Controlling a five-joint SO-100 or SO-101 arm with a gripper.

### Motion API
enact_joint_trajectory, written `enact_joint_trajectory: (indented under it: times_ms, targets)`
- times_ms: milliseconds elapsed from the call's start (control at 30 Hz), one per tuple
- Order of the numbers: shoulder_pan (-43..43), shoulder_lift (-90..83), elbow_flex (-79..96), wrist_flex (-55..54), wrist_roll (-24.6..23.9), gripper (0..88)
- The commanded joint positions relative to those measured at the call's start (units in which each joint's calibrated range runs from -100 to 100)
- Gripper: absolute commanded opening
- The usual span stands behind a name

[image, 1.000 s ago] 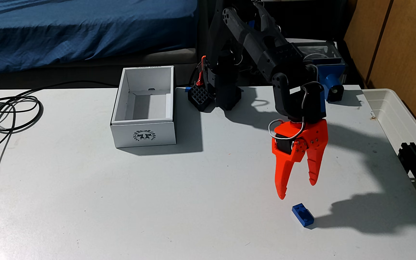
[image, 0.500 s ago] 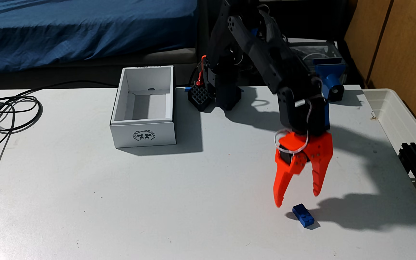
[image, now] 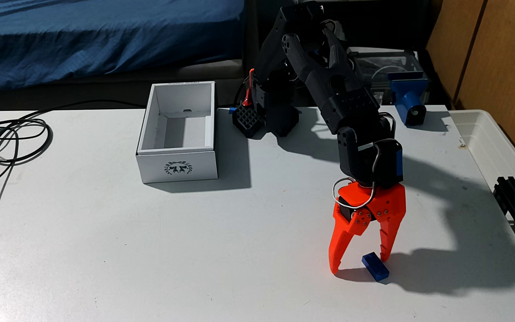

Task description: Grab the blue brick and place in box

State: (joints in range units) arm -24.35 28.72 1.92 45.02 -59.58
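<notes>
In the fixed view the orange hand [image: 360, 265] points down with its fingers spread wide, tips at or just above the white counter [image: 188, 247]. The blue brick [image: 375, 267] lies flat on the counter between them, close to the right finger. The white box [image: 177, 167] stands open well apart, to the left.

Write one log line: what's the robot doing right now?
phase: reaching | gripper: open, straddling blue brick | brick: on table | box: empty
</notes>
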Motion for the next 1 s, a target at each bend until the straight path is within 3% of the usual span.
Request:
enact_joint_trajectory:
  times_ms: [0, 767, 967]
  targets:
    - [0.58, -0.09, -2.19, 0.01, -0.27, 32.2]
    - [0.73, -0.68, -1.48, 0.27, 0.15, 1.4]
    - [1.25, -0.77, -1.21, 0.44, 0.31, 0.6]
